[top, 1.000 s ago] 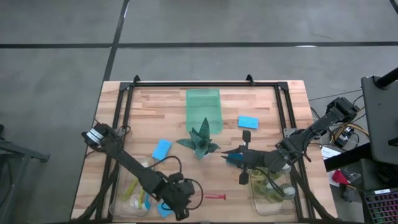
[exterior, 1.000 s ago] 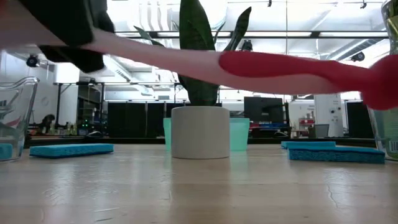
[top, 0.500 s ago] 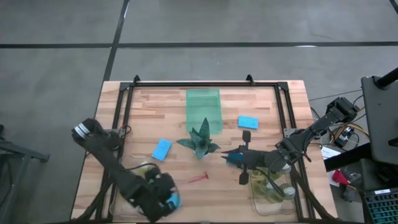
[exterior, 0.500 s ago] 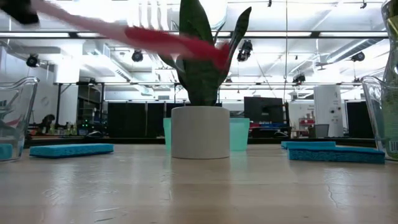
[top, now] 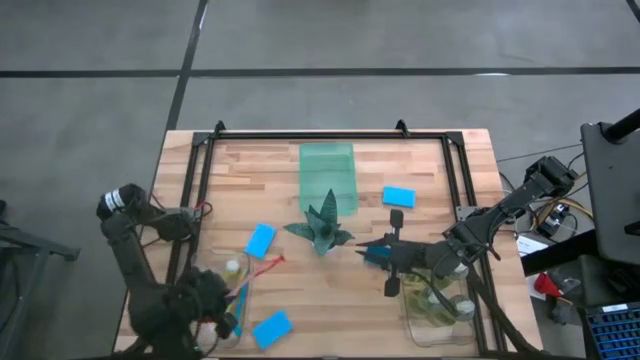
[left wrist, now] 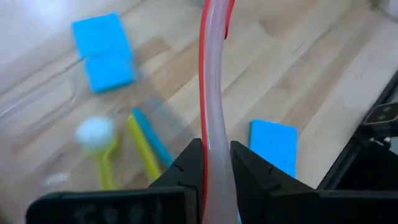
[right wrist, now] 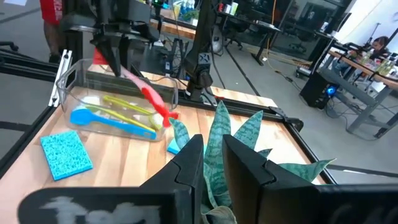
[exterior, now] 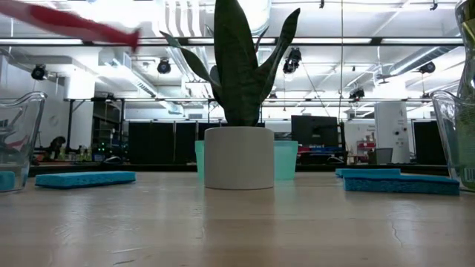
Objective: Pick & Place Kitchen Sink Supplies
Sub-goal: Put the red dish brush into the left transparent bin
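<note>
Wooden tabletop lies mostly bare around the plant, while the left gripper clamps the red brush above the front-left bin, and the right gripper, slightly open and empty, waits mid-table.

The left gripper swung from the table's front centre to above the left clear bin; the red brush, clamped in it, travelled along; a blue sponge was uncovered near the front edge.
</note>
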Tool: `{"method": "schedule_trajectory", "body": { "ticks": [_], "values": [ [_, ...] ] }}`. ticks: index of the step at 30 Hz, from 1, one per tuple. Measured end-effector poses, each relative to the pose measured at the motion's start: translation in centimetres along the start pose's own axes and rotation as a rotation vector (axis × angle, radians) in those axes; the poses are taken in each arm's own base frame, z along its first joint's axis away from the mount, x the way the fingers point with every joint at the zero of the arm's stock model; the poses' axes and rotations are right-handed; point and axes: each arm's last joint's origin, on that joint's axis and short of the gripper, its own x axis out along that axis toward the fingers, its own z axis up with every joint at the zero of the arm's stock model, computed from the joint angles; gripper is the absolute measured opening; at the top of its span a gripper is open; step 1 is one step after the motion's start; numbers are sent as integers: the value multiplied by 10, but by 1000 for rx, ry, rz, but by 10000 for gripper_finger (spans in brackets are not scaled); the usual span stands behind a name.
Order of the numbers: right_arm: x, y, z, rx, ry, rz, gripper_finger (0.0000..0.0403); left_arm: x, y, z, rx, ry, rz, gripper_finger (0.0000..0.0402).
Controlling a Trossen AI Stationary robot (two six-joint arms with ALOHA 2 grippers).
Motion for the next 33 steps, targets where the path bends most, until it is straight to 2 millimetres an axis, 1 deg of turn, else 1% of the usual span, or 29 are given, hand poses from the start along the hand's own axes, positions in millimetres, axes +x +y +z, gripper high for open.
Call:
{"method": "schedule_trajectory", "body": {
  "ticks": [6, 9, 14, 17, 21, 27, 30, 33],
  "values": [
    [0, 0, 0, 12, 0, 0, 56, -15, 19, -24, -69, 21, 69, 53],
    [0, 0, 0, 18, 0, 0, 56, -16, 24, -34, -69, 21, 118, 53],
    [0, 0, 0, 13, 0, -1, 56, -13, 26, -44, -33, 98, 214, 56],
    [0, 0, 0, 11, 1, -1, 56, -13, 29, -47, 1, 79, 244, 55],
    [2, -2, 0, 15, -1, -10, 56, -13, 32, -45, 26, 61, 280, 52],
    [7, -5, -1, 30, 9, -29, 56, -15, 35, -50, 27, 177, 365, 53],
    [12, -4, -4, 25, 11, -36, 56, -16, 35, -50, 21, 169, 357, 52],
    [17, -3, -7, 13, 25, -42, 56, -15, 32, -46, 51, 75, 263, 52]
  ]
}}
